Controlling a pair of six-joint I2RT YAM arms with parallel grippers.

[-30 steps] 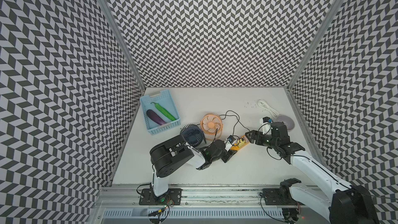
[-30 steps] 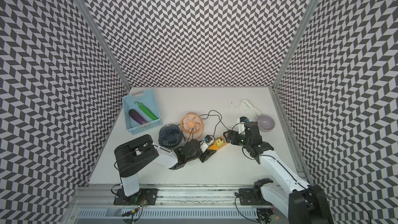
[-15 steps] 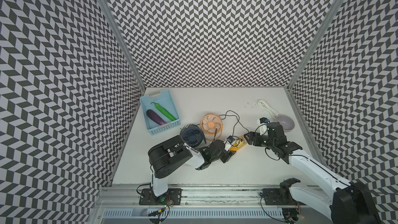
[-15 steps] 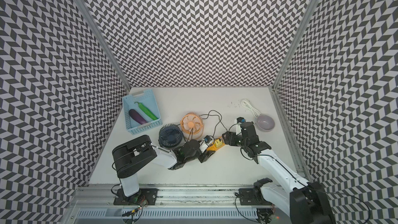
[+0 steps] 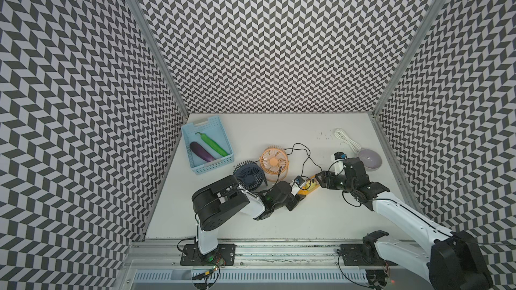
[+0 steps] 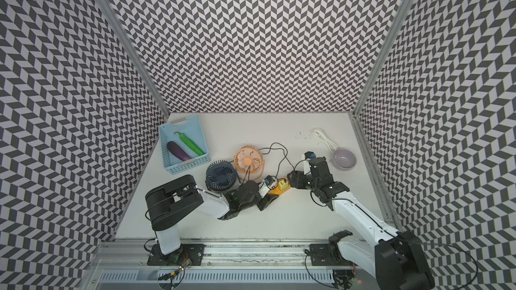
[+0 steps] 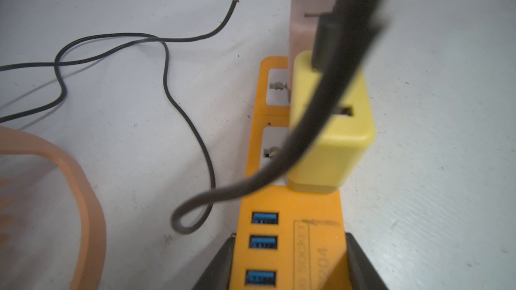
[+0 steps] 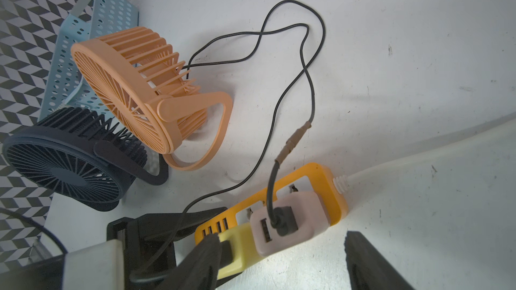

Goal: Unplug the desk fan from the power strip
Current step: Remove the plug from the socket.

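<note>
Left wrist view: clamped power strip point(image 7: 307, 205), judged stiff and light, inside closed left gripper point(image 7: 289, 246); straddled pink adapter point(image 8: 310, 207), the recommended hold, with parted right gripper point(image 8: 282, 238).

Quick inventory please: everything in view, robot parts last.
power strip: one, orange, centre
yellow adapter: one, yellow, strip socket nearer USB ports
pink adapter: one, pale pink, strip's other socket
black cables: two, black, from adapters toward fans
orange fan: one, orange, behind strip
navy fan: one, dark blue, left of orange fan
basket: one, light blue, far left
eggplant: one, purple, in basket
green vegetable: one, green, in basket
bowl: one, lilac, right edge
white cord: one, white, coiled behind bowl
left claw: one, black, shut on power strip
right claw: one, black, open astride adapters
</note>
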